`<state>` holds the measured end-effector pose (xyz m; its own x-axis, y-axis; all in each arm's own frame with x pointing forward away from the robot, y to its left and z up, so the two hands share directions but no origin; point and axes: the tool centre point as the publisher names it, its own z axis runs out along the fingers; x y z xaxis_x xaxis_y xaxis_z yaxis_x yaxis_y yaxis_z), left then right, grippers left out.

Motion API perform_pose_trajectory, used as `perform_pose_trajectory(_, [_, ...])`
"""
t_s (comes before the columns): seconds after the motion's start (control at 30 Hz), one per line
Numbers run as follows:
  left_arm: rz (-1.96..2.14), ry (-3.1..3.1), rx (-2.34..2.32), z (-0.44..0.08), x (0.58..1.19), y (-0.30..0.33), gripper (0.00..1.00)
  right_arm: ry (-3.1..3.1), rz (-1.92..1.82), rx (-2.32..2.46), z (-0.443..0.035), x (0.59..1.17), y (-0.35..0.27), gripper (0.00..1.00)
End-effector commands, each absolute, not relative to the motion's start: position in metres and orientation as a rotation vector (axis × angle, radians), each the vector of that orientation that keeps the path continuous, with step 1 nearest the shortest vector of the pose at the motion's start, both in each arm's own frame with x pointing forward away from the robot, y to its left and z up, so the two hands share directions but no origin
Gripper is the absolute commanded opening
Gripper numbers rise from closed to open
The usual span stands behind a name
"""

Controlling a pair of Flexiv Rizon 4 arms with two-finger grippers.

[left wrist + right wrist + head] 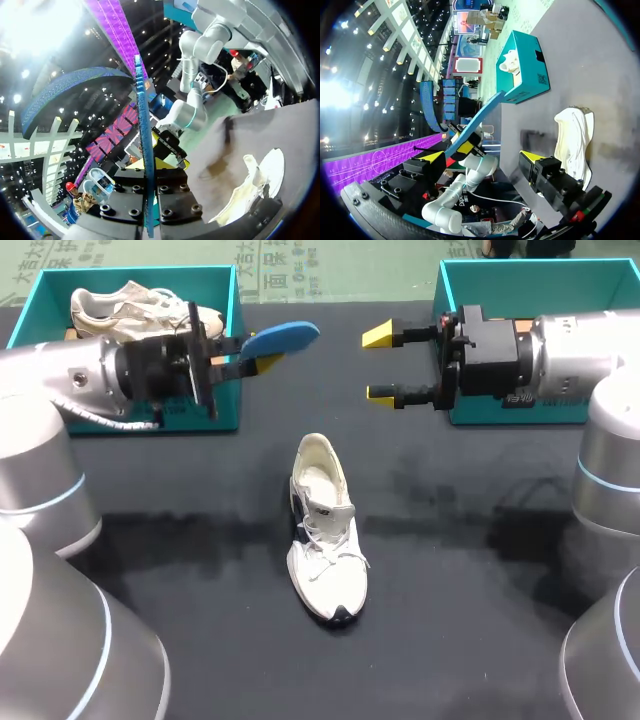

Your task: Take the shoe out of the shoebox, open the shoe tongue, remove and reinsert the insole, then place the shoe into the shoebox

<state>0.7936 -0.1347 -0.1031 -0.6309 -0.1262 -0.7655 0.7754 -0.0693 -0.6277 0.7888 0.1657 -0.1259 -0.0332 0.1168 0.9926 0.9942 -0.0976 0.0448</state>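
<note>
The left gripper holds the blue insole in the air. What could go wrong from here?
The left gripper pinches the thin blue foam insole by one long edge only; it may bend or slip during a handover to the open right gripper. The white lace-up sneaker lies unheld on the black table; pushing the insole in could slide it.

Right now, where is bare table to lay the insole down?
Bare table lies either side of the shoe, widest toward the right box. Crowded: the left box holds a second shoe; left gripper, insole and right gripper hang beyond the shoe.
</note>
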Motion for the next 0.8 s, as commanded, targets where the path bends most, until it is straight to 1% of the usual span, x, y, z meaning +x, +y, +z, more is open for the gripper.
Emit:
perform_pose_trajectory(0.03, [-1.678, 1.27, 1.085, -0.107, 0.801, -0.129, 0.0, -1.276, -1.254, -1.355, -0.126, 0.789, 0.168, 1.0])
perform_pose_trajectory(0.2, [-1.678, 1.27, 1.085, -0.107, 0.801, -0.129, 0.0, -1.276, -1.254, -1.355, -0.126, 0.789, 0.168, 1.0])
perform_pose_trajectory(0.37, [-1.477, 1.266, 1.222, -0.117, 0.805, -0.136, 0.0, -1.276, -1.254, -1.355, -0.126, 0.789, 0.168, 1.0])
perform_pose_trajectory(0.53, [-1.414, 1.269, 1.274, -0.123, 0.808, -0.141, 0.0, -1.276, -1.254, -1.355, -0.126, 0.789, 0.168, 1.0])
perform_pose_trajectory(0.6, [-1.331, 1.278, 1.298, -0.122, 0.808, -0.143, 0.0, -1.276, -1.254, -1.355, -0.126, 0.789, 0.168, 1.0])
perform_pose_trajectory(0.8, [-1.313, 1.267, 1.301, -0.121, 0.808, -0.142, 0.0, -1.276, -1.254, -1.355, -0.126, 0.789, 0.168, 1.0])
